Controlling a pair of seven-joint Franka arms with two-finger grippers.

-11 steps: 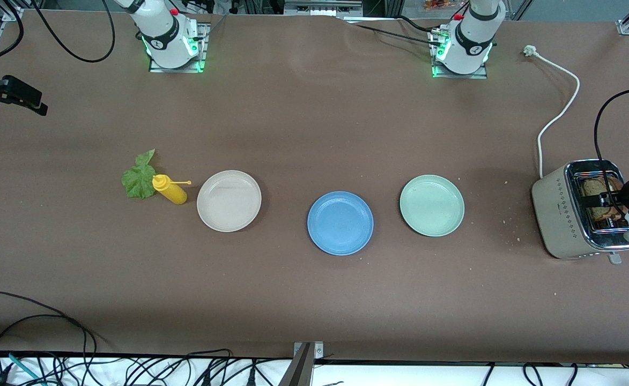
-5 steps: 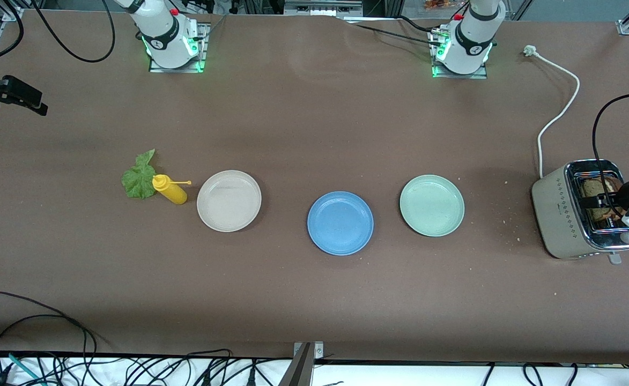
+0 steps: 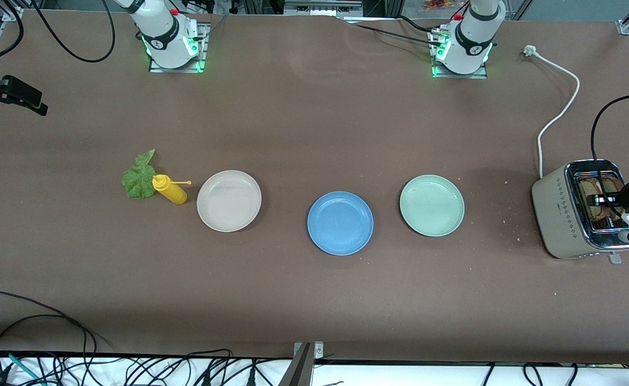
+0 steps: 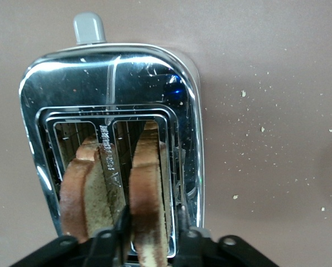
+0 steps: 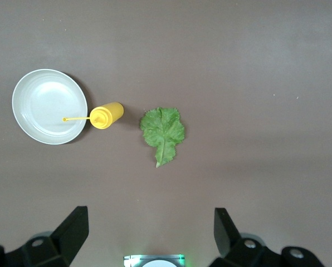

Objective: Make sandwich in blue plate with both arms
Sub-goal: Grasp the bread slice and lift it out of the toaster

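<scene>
Left gripper [image 4: 150,228] is over the toaster [image 3: 561,214], at mid-height of the front view at the left arm's end of the table. Jaws are drawn in narrow on one toast slice [image 4: 149,183], which stands upright in its slot between the fingers. The second slice [image 4: 79,189] stands in the neighbouring slot, just beside one finger [image 4: 121,225].

Right gripper [image 5: 149,231] hangs high at the left edge of the front view, jaws wide, holding nothing. That arm waits.

Blue plate [image 3: 340,223] is at the centre of the front view, bare, well apart from the toaster. A green plate [image 3: 431,205] lies between them. No sandwich part is on the plate yet.

Risks, as judged:
- The hold is only on the slice's top edge. Crumbly bread could tear or slip out on the lift.
- The slot is tight. A tilted pull could snag the slice on the slot guides and drag or tip the toaster.
- The finger beside the second slice could catch it and lift it too.
- The carry to the plate is long and passes over the green plate. A weak pinch could drop the slice there.
</scene>
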